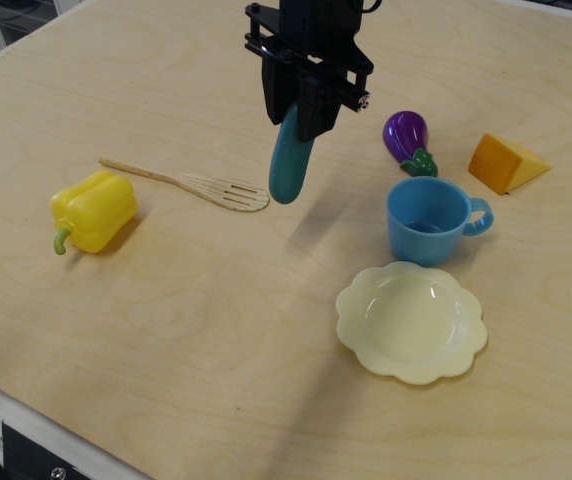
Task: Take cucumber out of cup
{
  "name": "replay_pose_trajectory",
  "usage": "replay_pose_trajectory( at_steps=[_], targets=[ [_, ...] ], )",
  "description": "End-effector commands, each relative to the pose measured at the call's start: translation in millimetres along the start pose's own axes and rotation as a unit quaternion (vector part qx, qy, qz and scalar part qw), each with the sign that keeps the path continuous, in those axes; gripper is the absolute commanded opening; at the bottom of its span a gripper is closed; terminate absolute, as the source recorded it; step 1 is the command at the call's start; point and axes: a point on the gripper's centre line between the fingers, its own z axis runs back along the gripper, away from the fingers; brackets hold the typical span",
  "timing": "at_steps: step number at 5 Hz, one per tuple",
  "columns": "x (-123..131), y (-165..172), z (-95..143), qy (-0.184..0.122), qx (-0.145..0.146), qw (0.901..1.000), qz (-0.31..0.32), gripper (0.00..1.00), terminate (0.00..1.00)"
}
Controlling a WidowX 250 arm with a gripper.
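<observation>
My black gripper (301, 112) is shut on the top end of the dark green cucumber (290, 167). The cucumber hangs nearly upright in the air, above the table, well left of the cup. The light-blue cup (430, 220) stands upright with its handle to the right and looks empty inside.
A wooden slotted spatula (191, 183) lies just left of the hanging cucumber. A yellow bell pepper (92, 210) sits at the left. A purple eggplant (408, 137) and an orange cheese wedge (506, 163) lie behind the cup. A pale yellow scalloped plate (412, 321) is in front of the cup.
</observation>
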Motion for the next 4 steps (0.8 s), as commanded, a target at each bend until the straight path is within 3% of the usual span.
replay_pose_trajectory(
  at_steps=[1, 3, 4],
  targets=[
    [19, 1, -8, -0.003, -0.028, 0.9990, 0.034, 0.00, 0.00],
    [28, 7, -32, 0.030, -0.043, 0.9964, 0.066, 0.00, 0.00],
    [30, 3, -38, 0.034, -0.040, 0.9973, 0.050, 0.00, 0.00]
  ],
)
